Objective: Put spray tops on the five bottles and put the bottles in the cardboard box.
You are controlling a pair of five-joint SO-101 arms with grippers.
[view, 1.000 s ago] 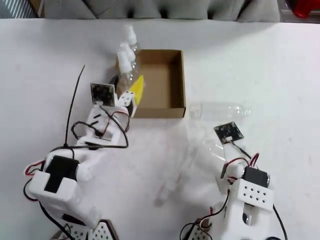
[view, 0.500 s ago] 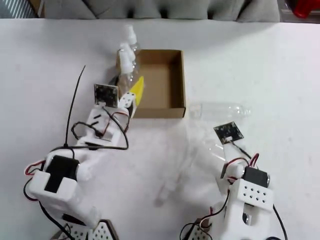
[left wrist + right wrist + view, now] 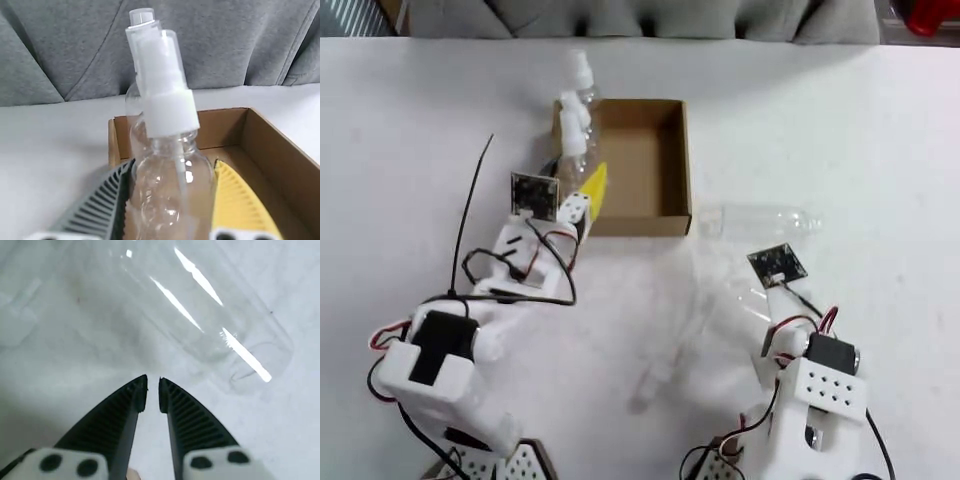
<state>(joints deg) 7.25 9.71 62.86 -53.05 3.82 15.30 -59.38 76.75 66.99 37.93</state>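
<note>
My left gripper (image 3: 172, 175) is shut on a clear bottle (image 3: 170, 165) with a white spray top (image 3: 162, 95), held upright between its grey and yellow fingers. In the high view this bottle (image 3: 574, 145) is at the left wall of the open cardboard box (image 3: 672, 160). A second capped bottle (image 3: 579, 78) stands just behind it, at the box's far left corner. My right gripper (image 3: 152, 390) is shut on nothing, low over the table. An uncapped clear bottle (image 3: 200, 305) lies just ahead of it, also seen right of the box (image 3: 760, 220).
Pale, hard-to-make-out clear items lie on the white table between the arms (image 3: 665, 365). A black cable (image 3: 470, 200) rises from the left arm. A grey sofa (image 3: 225, 45) runs along the table's far edge.
My left gripper has shifted slightly to the right, toward the box, with the capped bottle in it. The right arm has not moved.
</note>
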